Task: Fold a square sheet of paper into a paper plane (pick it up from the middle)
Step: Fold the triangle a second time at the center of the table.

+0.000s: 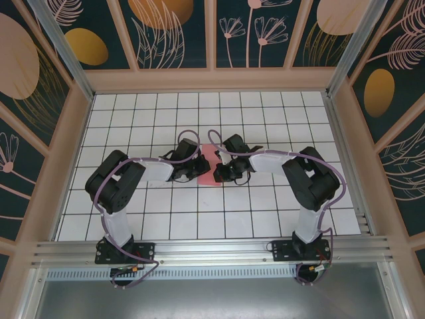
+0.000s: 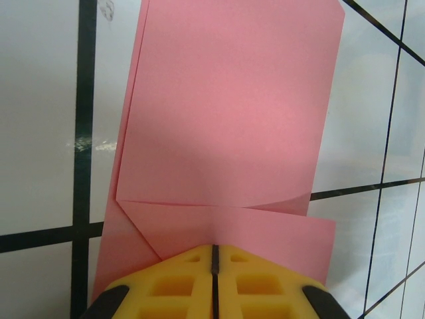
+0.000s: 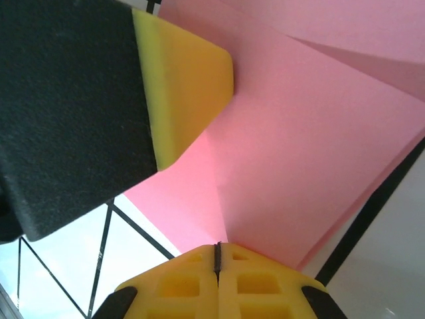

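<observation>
Here's the enclosure: dark panelled walls (image 1: pixel 172 33) printed with peach leaves and amber discs, set in pale timber-coloured framing with aluminium rails along the near edge. Below them lies the table (image 1: pixel 133 219), glossy white tiles ruled by thin black grid lines. Two arms reach in from the near edge, the left arm (image 1: pixel 119 186) and the right arm (image 1: pixel 309 179), both matte black with white sleeves and looped purple cable. They meet at the middle of the table, about midway between its left and right edges, and there's the square sheet of paper (image 1: pixel 209 159): thin, smooth, plain pink, folded over on itself with crisp diagonal creases and an overlapping flap. One end lies flat on the tiles and the other lifts toward the right wrist camera. The left claw (image 2: pixel 214 256) has its ribbed yellow pads (image 2: pixel 172 286) pressed together, pinching the paper's edge. The right claw (image 3: pixel 217 251) is closed the same way, with a pinched ridge of paper running into its seam.
</observation>
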### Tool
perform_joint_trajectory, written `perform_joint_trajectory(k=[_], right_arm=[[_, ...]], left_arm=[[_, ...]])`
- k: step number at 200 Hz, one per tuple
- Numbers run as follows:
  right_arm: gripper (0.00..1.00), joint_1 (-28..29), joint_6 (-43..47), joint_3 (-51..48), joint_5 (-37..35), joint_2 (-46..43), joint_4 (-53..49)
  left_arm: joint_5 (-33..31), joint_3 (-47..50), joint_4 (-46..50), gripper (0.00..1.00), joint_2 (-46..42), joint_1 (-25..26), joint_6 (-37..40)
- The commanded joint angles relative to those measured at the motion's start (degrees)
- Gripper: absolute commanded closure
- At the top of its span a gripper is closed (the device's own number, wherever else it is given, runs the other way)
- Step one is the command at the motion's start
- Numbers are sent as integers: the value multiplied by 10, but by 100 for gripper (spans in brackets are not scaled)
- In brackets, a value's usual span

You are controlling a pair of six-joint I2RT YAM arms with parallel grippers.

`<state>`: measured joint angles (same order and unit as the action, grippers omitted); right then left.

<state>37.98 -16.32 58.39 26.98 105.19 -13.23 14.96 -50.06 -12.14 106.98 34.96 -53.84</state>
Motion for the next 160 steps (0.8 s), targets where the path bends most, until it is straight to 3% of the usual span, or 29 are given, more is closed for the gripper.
perform_joint_trajectory(k=[1, 160], right_arm=[[93, 0, 20, 10, -6, 13, -26], [95, -4, 37, -46, -19, -7, -61]], left_arm=[[-70, 21, 111, 91, 42, -2, -2], [-85, 23, 121, 91, 46, -3, -3]])
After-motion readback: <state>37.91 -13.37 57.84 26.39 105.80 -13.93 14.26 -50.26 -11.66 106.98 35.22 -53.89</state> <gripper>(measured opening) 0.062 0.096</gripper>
